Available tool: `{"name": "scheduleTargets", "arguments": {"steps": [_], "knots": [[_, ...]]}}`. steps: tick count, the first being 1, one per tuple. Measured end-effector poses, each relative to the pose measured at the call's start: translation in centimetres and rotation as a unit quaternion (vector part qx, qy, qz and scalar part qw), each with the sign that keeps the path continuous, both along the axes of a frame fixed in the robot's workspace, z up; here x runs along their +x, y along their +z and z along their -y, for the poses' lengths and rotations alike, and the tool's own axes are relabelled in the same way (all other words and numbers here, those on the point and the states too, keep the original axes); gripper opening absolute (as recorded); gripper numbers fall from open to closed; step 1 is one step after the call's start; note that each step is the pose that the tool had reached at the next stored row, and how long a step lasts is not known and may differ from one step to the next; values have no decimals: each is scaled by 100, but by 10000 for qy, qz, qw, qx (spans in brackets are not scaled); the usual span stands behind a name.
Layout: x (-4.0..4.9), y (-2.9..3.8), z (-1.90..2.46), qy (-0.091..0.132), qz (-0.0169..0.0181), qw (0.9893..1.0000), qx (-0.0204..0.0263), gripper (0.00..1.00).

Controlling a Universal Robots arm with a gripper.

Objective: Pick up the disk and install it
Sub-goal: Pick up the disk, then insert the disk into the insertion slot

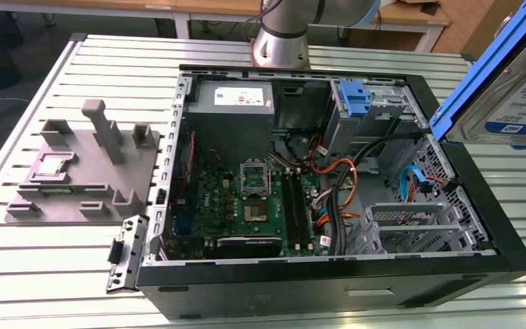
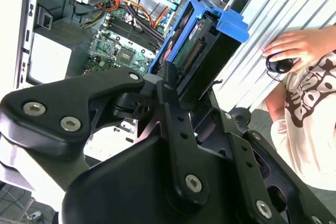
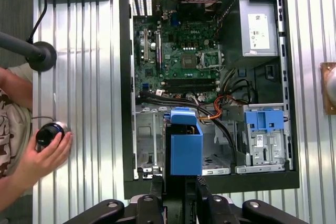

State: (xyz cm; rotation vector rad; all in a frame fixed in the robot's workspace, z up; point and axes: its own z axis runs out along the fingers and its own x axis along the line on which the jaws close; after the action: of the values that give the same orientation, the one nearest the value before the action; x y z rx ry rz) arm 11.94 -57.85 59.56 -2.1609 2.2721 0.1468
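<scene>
The disk is a flat silver metal slab with 1 white-and-blue label on its face and a bright blue plastic bracket framing its edges. In the second wrist view the disk shows a green board and a row of connector pins at its end, with a blue tab jutting from the bracket.

It is off the table, held in the air and tilted steeply. In the exterior view it hangs over the computer case at that case's edge on the exterior view's right. In the first wrist view the disk lines up with the grey metal cage inside the case.

The gripper is pinching the disk: its black fingers press on the bracket's 2 sides, and the disk sticks out beyond the fingertips. The first wrist view shows the gripper clamped on the disk's near end.

There is 1 disk, 1 gripper, 1 open case, 1 fixed blue-handled bay, 1 grey power-supply box and 1 grey fixture near the slatted table's edge on the exterior view's left. 1 hand of a person rests on a small round device on the table.
</scene>
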Motion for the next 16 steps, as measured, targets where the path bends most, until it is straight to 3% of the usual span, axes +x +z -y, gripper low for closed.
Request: {"name": "scheduleTargets", "arguments": {"steps": [12, 16], "knots": [[0, -16, 0, 0, 0, 10000, 0, 35], [0, -55, 0, 0, 0, 10000, 0, 35]]}}
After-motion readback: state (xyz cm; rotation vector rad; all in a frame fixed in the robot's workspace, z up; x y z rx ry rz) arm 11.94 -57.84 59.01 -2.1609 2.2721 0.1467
